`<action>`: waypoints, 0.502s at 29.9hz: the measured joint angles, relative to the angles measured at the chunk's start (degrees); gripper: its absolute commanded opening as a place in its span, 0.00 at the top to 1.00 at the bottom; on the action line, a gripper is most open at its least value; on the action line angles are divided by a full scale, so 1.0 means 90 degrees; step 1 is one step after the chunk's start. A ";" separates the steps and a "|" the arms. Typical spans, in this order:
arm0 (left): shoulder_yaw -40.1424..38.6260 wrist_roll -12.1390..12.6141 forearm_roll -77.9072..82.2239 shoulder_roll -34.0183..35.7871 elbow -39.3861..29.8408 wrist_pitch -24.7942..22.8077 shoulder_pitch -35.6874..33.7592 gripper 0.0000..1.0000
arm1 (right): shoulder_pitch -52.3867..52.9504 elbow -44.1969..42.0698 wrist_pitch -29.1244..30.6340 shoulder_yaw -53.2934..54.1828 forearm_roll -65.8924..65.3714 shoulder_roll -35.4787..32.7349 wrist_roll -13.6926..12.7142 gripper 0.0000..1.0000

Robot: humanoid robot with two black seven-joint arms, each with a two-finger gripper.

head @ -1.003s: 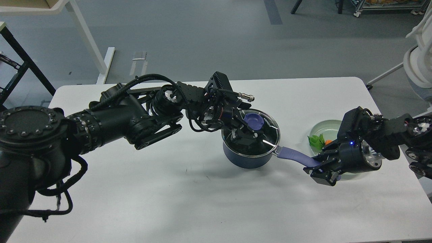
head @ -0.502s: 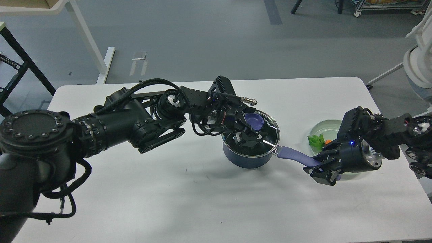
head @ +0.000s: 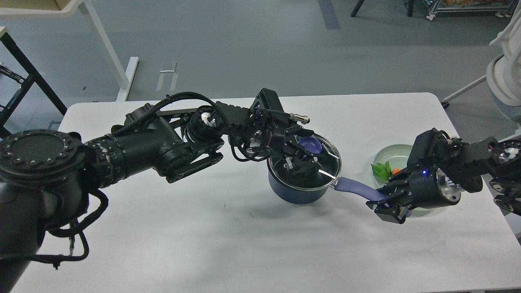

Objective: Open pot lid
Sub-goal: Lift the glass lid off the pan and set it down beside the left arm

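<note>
Both grippers grip: left gripper clamps the pot lid knob, right gripper the pot handle.

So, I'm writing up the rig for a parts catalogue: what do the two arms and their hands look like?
Both arms are matte black with round, bolt-ringed joint housings. The left arm carries looped black cables and a silver plug; its two-finger left hand is black. The right arm shows a silver wrist ring and a small blue light; its right hand is black too.
</note>
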 measured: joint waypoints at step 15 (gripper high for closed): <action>0.0495 0.0007 0.0010 0.3783 -0.2270 0.0392 -0.0089 0.66 | 0.0016 -0.0003 -0.0007 -0.0005 -0.0008 -0.0020 0.0004 0.67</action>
